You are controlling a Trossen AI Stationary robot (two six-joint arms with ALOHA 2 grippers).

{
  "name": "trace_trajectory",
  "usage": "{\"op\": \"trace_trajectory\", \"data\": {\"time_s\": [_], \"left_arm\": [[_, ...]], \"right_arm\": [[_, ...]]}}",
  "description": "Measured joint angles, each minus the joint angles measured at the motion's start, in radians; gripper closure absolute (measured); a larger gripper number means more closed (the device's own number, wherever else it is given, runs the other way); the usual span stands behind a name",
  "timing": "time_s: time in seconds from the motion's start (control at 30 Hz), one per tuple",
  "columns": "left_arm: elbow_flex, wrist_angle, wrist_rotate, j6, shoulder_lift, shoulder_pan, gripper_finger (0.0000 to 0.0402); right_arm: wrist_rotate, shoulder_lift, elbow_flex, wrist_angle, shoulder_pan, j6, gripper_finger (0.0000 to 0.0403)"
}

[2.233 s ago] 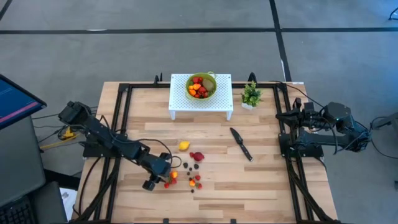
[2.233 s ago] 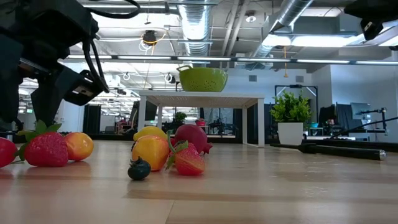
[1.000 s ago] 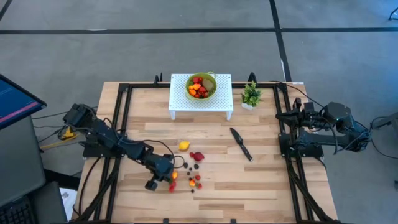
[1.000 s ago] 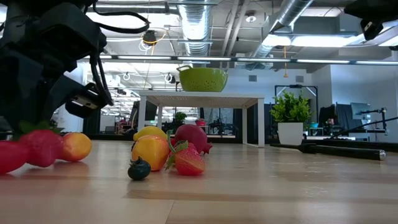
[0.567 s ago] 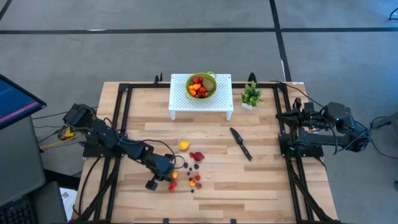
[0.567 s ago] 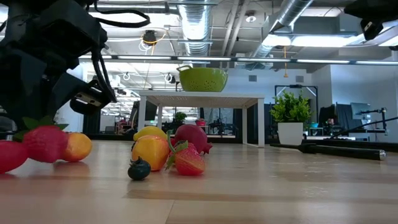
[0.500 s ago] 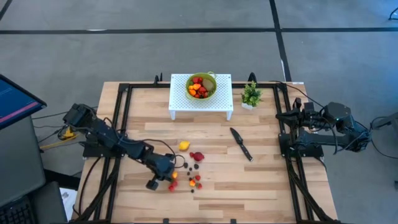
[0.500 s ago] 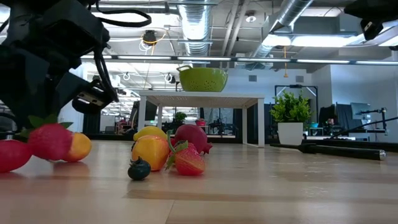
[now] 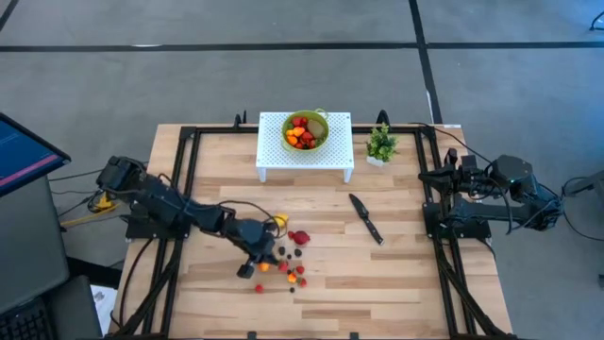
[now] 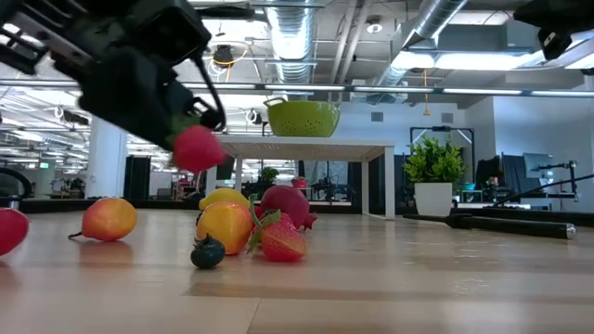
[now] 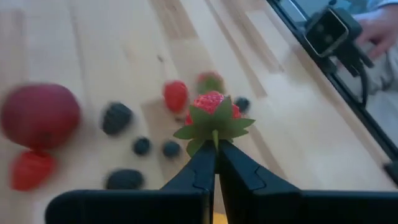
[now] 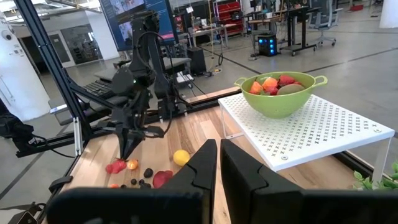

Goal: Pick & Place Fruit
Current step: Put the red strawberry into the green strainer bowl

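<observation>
Left gripper (image 11: pixel 215 148) pinching strawberry (image 11: pixel 214 110) by leaf cap, carrying it clear of table, likely bound for green bowl (image 9: pixel 306 130) at 12 o'clock. Remaining fruit (image 9: pixel 291 266) lying scattered below. Right gripper (image 12: pixel 219 152) closed, empty, idling at 3 o'clock.

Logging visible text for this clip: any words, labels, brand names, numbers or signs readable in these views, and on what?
No text can be read in any view.
Monitor in the room behind: blue screen content, too small and blurred to read.
Strawberry, bowl, stand, knife, plant: no print visible.
</observation>
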Motion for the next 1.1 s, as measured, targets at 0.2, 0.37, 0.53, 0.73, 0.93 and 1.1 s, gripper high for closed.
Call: {"op": "trace_trajectory", "data": {"time_s": [0.2, 0.37, 0.53, 0.73, 0.93, 1.1], "left_arm": [[0.004, 0.018, 0.000, 0.111, -0.046, 0.091, 0.0396], [0.004, 0.038, 0.000, 0.156, -0.142, 0.196, 0.0396], [0.004, 0.151, -0.001, 0.157, -0.247, 0.297, 0.0396], [0.005, 0.351, -0.021, 0.151, -0.336, 0.402, 0.0396], [0.024, 0.418, -0.107, 0.150, -0.369, 0.485, 0.0396], [0.121, 0.361, -0.126, 0.151, -0.308, 0.552, 0.0396]], "right_arm": [[0.000, 0.000, 0.000, 0.000, 0.000, 0.000, 0.0386], [0.000, 0.000, 0.000, 0.000, 0.000, 0.000, 0.0386], [0.000, 0.000, 0.000, 0.000, 0.000, 0.000, 0.0386], [0.000, 0.000, 0.000, 0.000, 0.000, 0.000, 0.0386], [0.000, 0.000, 0.000, 0.000, 0.000, 0.000, 0.0386], [0.000, 0.000, 0.000, 0.000, 0.000, 0.000, 0.0386]]}}
